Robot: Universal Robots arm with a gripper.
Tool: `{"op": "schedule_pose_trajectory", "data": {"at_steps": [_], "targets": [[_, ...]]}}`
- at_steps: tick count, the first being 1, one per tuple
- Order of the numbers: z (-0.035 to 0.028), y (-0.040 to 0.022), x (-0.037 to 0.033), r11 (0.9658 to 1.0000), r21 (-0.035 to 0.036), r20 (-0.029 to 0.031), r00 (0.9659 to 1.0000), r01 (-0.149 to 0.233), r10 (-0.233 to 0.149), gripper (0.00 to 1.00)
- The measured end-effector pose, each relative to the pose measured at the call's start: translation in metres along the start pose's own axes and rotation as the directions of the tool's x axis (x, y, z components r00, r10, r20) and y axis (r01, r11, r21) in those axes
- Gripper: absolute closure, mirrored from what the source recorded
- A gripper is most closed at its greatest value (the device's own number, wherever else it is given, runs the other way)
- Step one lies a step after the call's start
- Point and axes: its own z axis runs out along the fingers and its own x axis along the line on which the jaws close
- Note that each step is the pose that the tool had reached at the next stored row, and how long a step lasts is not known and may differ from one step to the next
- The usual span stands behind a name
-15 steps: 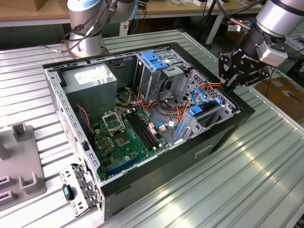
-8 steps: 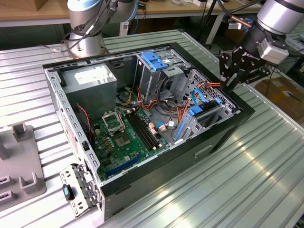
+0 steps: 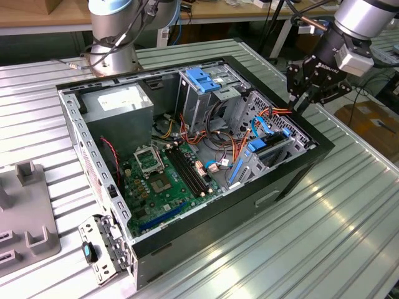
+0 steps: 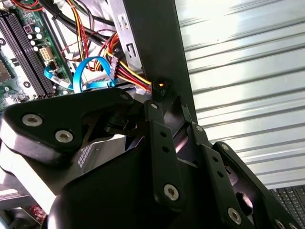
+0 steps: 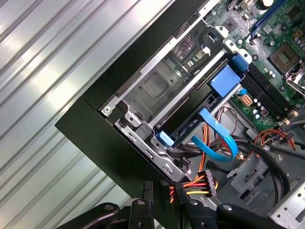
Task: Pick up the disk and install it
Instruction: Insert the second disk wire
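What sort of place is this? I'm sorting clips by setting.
Probably a robotics lab or test workshop. An open computer case lies on a ribbed metal table, a robot arm's gripper hangs over the case's edge, and workbenches stand behind.

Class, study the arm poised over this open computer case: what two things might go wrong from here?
1. The gripper hovers right at the case's black edge, so a descent may strike the rim.
2. Loose red, orange and yellow power wires and a blue flat cable lie beside the drive bay; fingers could snag or pull them.
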Motion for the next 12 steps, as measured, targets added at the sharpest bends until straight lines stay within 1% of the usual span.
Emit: {"op": "schedule_pose_trajectory", "data": {"at_steps": [3,9,11,12], "targets": [[0.0012,-0.0002,0.0001,1.0000,-0.0001,-0.0001,1.0000,0.000,0.000,0.69],[0.0013,-0.0003,0.0001,1.0000,0.0000,0.0000,1.0000,0.000,0.000,0.69],[0.0013,-0.0003,0.0001,1.0000,-0.0001,-0.0001,1.0000,0.000,0.000,0.71],[0.0013,-0.0002,0.0001,1.0000,0.0000,0.0000,1.0000,0.000,0.000,0.78]]}}
